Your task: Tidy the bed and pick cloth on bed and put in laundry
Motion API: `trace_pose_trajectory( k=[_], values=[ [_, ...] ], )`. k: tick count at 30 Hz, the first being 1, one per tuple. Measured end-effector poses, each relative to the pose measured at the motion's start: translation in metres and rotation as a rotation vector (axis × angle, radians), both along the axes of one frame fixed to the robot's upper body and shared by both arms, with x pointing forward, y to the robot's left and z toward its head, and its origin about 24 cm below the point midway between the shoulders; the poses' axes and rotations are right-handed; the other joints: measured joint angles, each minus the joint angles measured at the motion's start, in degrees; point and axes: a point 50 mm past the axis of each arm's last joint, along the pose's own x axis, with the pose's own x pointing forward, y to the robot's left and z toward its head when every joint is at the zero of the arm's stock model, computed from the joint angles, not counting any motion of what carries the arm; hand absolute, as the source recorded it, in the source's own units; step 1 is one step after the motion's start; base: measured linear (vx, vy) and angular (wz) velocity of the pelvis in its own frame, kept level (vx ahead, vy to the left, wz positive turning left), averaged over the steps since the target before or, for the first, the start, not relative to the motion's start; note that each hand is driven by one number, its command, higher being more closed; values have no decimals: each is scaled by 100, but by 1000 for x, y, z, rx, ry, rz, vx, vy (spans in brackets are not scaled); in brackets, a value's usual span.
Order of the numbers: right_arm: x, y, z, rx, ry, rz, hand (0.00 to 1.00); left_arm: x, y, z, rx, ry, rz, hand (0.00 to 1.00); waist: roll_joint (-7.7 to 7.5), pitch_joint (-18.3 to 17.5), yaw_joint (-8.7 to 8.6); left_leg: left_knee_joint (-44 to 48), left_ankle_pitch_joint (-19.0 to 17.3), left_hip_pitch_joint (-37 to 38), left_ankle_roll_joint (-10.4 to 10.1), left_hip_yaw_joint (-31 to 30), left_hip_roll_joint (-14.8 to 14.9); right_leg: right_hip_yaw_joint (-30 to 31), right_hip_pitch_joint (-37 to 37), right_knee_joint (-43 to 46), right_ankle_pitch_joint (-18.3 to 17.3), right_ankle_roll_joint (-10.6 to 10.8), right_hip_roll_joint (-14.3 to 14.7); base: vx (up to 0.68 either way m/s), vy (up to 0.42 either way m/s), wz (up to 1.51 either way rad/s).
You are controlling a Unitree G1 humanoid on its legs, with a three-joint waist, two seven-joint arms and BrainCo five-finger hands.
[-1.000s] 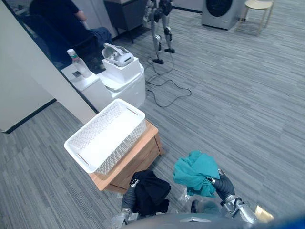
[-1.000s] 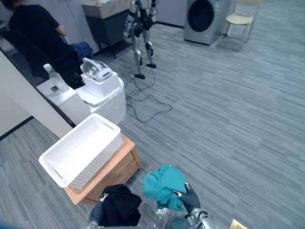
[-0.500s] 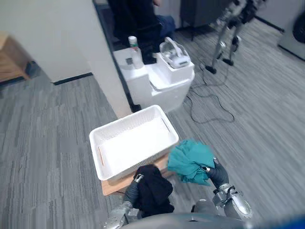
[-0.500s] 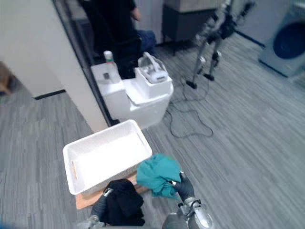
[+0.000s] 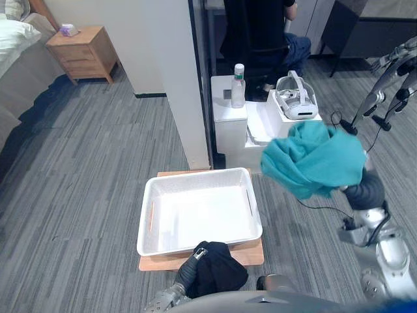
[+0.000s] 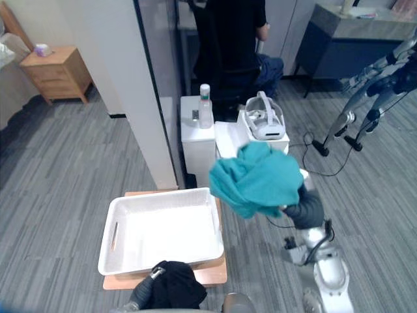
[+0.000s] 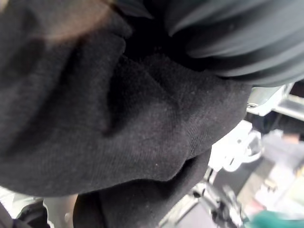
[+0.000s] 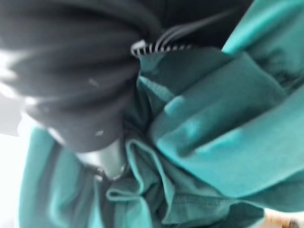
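Evidently both hands were loaded for drop-off. Right hand clenched on teal cloth, bunch lifted high to right of white laundry basket, likely to clear its wall before swinging over. Left hand gripped black cloth low at basket's near edge, probably waiting turn. Basket sat on wooden stand, nothing inside yet. Versus half second earlier: camera had swung, basket now square ahead; teal cloth had risen well above black cloth instead of just beside it.

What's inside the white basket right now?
The white basket shows only its bare bottom. The black cloth in the left hand covers a bit of its near rim; the right hand holds the teal cloth up beside it.
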Motion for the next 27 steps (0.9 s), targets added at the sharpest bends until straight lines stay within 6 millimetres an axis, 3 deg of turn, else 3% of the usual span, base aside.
trace_pose_trajectory(
  k=[4, 8, 11, 14, 19, 22, 25, 27],
  values=[
    [14, 14, 10, -32, 20, 91, 100, 2, -9, -2, 6, -4, -72, 100, -69, 1, 17, -368, 186, 103, 16, -3, -131, -106, 93, -151, 179, 57, -131, -45, 64, 25],
    [20, 34, 8, -52, 55, 190, 100, -5, -8, -8, 21, 34, -93, 100, -86, -6, 160, -506, 186, 154, 16, 6, -190, -108, 184, -300, 272, 136, -176, -62, 57, 12],
    [30, 64, 10, -87, 83, 322, 100, -6, -4, -13, 38, 59, -89, 100, -85, -1, 174, -549, 201, 99, 41, 4, -219, -124, 259, -558, 440, 176, -191, -94, 34, 7],
    [41, 86, -3, -134, 177, 370, 100, -4, -1, -17, 50, 75, -86, 100, -110, -11, 266, -608, 250, 98, 118, -29, -244, -224, 425, -845, 532, 182, -206, -107, 14, 15],
    [64, 102, -46, -186, 424, 293, 100, -3, 0, -19, 55, 93, -72, 100, -160, -27, 358, -812, 462, -91, 180, -303, -329, -467, 471, -1134, 708, 195, -296, -107, -6, 29],
    [87, 102, -69, -220, 528, 160, 100, 8, 5, -16, 70, 81, -49, 100, -133, 240, 515, -929, 611, -257, 164, -415, -393, -594, 311, -1099, 770, 183, -377, -97, 4, 25],
    [113, 96, -66, -253, 519, 26, 100, 25, 12, -11, 85, 40, -24, 100, -105, 695, 565, -911, 768, -749, 180, -480, -460, -744, -130, -944, 813, 158, -513, -106, 4, 37],
    [130, 84, -57, -259, 487, -67, 100, 40, 13, -4, 89, -8, -13, 100, 16, 1125, 602, -836, 834, -992, 202, -481, -501, -798, -311, -874, 841, 171, -580, -79, 8, 32]
  ],
)
